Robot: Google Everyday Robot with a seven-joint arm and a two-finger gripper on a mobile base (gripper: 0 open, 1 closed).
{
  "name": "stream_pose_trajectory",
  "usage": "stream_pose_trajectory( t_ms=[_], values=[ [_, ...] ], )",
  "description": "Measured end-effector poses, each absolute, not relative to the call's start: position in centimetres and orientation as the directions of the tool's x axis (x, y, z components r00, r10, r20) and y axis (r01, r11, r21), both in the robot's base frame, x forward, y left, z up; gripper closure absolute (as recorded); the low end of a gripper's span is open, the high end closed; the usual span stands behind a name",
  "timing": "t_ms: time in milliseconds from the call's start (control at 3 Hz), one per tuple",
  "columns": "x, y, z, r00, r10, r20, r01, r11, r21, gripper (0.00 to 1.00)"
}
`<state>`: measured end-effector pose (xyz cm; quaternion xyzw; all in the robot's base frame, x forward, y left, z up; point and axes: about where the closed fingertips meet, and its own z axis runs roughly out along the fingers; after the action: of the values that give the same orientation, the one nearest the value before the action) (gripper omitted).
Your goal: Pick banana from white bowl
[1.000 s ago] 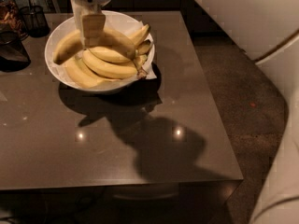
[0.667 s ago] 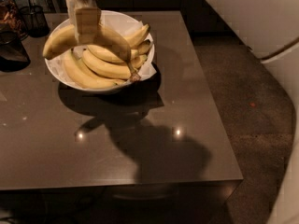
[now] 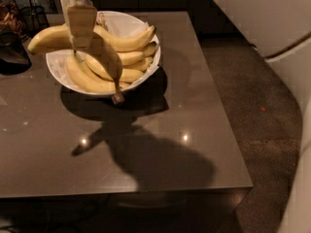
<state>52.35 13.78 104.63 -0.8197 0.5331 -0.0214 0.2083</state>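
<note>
My gripper (image 3: pixel 82 38), clamped on the banana (image 3: pixel 46 39) above the left side of the white bowl (image 3: pixel 127 22), works in what looks like an office break area or home dining corner: fruit on a glossy dark surface (image 3: pixel 194 130), a wire-mesh cup (image 3: pixel 36 16) behind, speckled floor (image 3: pixel 252 106) alongside.

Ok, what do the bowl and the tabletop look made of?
White bowl: likely glazed ceramic, smooth glossy white, though plastic is possible. Table: dark polished top, perhaps glass or lacquer; it mirrors bright light spots. Gripper holds the banana over the bowl's left side.
</note>
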Motion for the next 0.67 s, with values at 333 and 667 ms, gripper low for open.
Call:
stream_pose_trajectory(
  t_ms=[333,667],
  values=[
    [51.2,13.5,104.8,0.399,-0.894,-0.202,-0.886,-0.320,-0.335,1.00],
    [50.0,13.1,104.8,0.364,-0.905,-0.221,-0.906,-0.288,-0.310,1.00]
  ],
)
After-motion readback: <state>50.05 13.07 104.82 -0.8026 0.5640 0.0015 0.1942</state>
